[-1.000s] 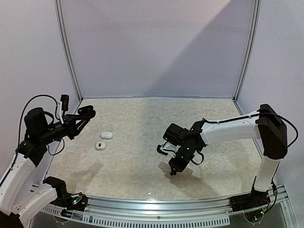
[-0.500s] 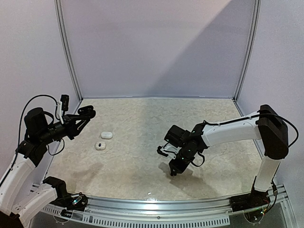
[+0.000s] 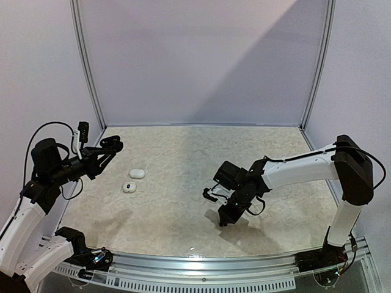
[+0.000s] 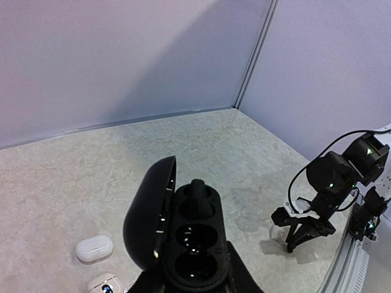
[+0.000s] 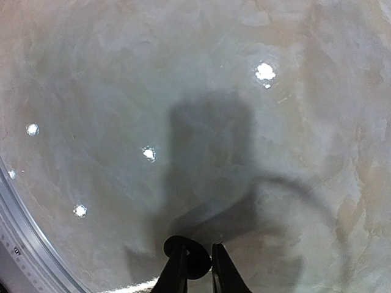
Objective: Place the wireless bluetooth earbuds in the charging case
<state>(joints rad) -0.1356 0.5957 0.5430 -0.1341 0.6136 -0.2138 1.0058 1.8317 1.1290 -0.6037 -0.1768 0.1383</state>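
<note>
My left gripper (image 3: 113,146) is raised at the left and shut on an open black charging case (image 4: 194,241), lid swung to the left. My left gripper (image 4: 193,278) grips the case's near end. One black earbud (image 4: 198,196) sits in the far slot; the two nearer hollows are empty. My right gripper (image 3: 223,220) points down at the table right of centre. In the right wrist view my right gripper (image 5: 198,249) is closing on a small black earbud (image 5: 199,264), just above the table. No white earbuds lie loose in view.
A closed white case (image 3: 137,173) and a second white case (image 3: 129,188), also closed, lie on the table's left side below my left gripper. They also show in the left wrist view, both of them closed. Walls enclose the back and sides.
My right arm has shifted slightly to the right with its gripper closing on the black earbud. The left arm and the case have not moved.
</note>
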